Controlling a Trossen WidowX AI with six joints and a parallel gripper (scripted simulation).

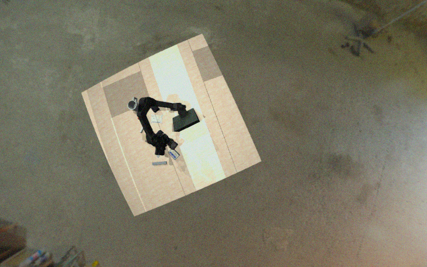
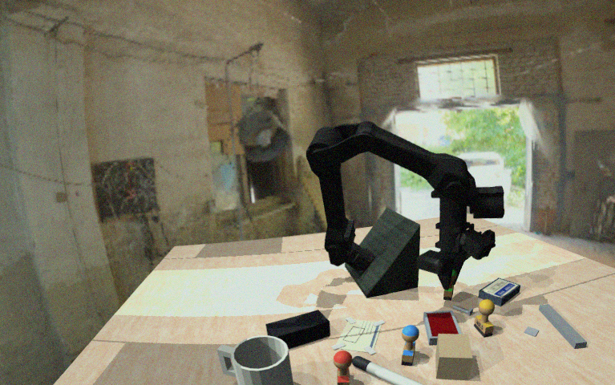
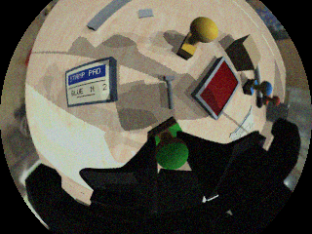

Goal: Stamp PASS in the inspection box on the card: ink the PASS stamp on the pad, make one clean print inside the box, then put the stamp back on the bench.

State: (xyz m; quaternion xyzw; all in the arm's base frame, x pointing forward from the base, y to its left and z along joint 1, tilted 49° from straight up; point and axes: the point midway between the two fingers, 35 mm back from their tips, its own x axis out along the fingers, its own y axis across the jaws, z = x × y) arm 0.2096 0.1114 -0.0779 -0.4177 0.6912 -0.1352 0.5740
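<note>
My gripper point(image 2: 450, 280) point(image 3: 166, 136) is shut on a green-knobbed stamp point(image 2: 448, 293) point(image 3: 172, 154), held low over the bench beyond the red pad; its word is unreadable, and I cannot tell if its base touches. The open red ink pad point(image 2: 442, 322) point(image 3: 218, 89) sits in a grey tray. The card point(image 2: 358, 335) point(image 3: 242, 128) is taped at its corners; its outlined box shows no clear print. A closed box marked STAMP PAD BLUE point(image 1: 173, 154) point(image 2: 499, 289) point(image 3: 91, 83) lies beyond the pad. Yellow point(image 2: 486, 308) point(image 3: 204, 29), blue point(image 2: 410, 333) point(image 3: 264, 88) and red point(image 2: 342, 358) stamps stand on the bench.
A tan block point(image 2: 453, 358) point(image 3: 242, 55) stands by the pad. A grey mug point(image 1: 131, 105) point(image 2: 265, 362), black block point(image 2: 297, 329) and marker point(image 2: 384, 371) are nearby. A grey bar point(image 1: 159, 163) point(image 2: 562, 326) and small T-shaped piece point(image 3: 169, 93) lie around. The arm's base is at a dark wedge point(image 1: 185, 121) point(image 2: 396, 267).
</note>
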